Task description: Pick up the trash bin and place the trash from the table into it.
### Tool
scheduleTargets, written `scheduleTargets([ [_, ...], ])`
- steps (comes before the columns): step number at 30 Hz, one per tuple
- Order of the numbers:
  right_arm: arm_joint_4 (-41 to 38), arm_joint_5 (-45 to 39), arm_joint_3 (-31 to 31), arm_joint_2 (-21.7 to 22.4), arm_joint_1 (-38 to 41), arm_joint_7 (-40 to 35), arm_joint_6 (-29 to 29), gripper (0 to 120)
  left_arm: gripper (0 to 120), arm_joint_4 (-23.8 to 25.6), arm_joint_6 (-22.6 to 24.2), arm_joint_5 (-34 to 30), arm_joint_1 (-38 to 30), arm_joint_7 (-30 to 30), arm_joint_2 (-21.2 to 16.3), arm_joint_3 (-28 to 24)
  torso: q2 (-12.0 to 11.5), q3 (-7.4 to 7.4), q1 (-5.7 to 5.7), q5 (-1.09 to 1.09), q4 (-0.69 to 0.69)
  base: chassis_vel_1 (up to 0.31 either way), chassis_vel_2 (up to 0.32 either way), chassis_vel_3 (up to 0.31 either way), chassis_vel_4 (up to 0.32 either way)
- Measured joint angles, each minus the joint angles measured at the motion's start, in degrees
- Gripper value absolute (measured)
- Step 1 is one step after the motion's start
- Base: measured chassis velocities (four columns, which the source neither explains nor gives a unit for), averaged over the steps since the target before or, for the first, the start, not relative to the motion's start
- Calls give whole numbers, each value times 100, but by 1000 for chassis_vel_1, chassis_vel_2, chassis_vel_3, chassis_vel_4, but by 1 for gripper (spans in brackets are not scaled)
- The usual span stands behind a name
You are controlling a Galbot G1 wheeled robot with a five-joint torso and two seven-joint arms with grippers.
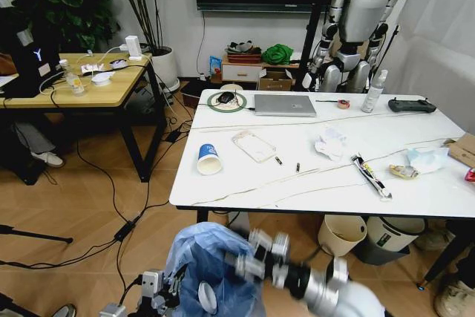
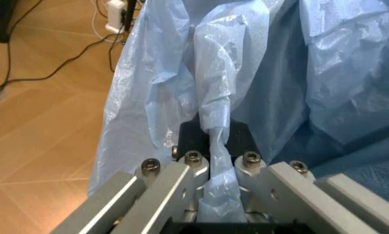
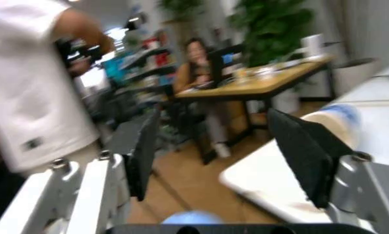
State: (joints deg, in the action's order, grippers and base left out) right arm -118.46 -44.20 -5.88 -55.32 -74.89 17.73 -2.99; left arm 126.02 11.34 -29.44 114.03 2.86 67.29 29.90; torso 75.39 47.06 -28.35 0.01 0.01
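Trash bin [image 1: 204, 261], low before the table [image 1: 245, 191], hangs by its blue liner, pinched in the left gripper [image 2: 219, 168]. Trash, from the paper cup [image 1: 209, 159] rightward to the tissues [image 1: 330, 142], lies uncollected. Right gripper [image 3: 214, 151], jaws spread and apparently empty, reaches toward the table edge.

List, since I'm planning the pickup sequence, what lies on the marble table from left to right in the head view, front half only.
Paper cup → clear plastic pack → crumpled tissue → long printed wrapper → small yellow wrapper → crumpled pale tissue → brown cardboard piece, at the table edge.
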Motion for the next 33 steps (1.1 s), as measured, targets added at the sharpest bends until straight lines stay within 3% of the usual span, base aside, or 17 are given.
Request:
scheduleTargets([
  [7,966,455,-431,-596,963,-1164,624,97,0,71,-7,37,102,2,110,149,0,1,-1,0,-1,0,0,0,0],
  [10,1150,770,-534,-754,1189,-1523,1059,100,0,71,-16,83,110,7,167,151,0,1,-1,-1,-1,0,0,0,0],
  [13,1377,1138,-642,-921,1428,-1776,1528,100,0,71,-25,126,114,12,236,123,0,1,0,-2,-1,0,0,0,0],
  [18,1786,1436,-739,-1063,1645,-1899,1811,100,0,76,-40,181,125,19,286,111,0,1,-1,-1,-1,0,0,0,0],
  [20,2039,1509,-819,-1104,1721,-1927,1943,91,0,102,-51,197,136,24,311,126,0,1,-1,-1,-1,0,0,0,0],
  [33,2635,1591,-965,-1126,1787,-1931,2045,88,0,120,-82,247,184,32,334,157,0,0,-1,-1,-1,0,0,0,0],
])
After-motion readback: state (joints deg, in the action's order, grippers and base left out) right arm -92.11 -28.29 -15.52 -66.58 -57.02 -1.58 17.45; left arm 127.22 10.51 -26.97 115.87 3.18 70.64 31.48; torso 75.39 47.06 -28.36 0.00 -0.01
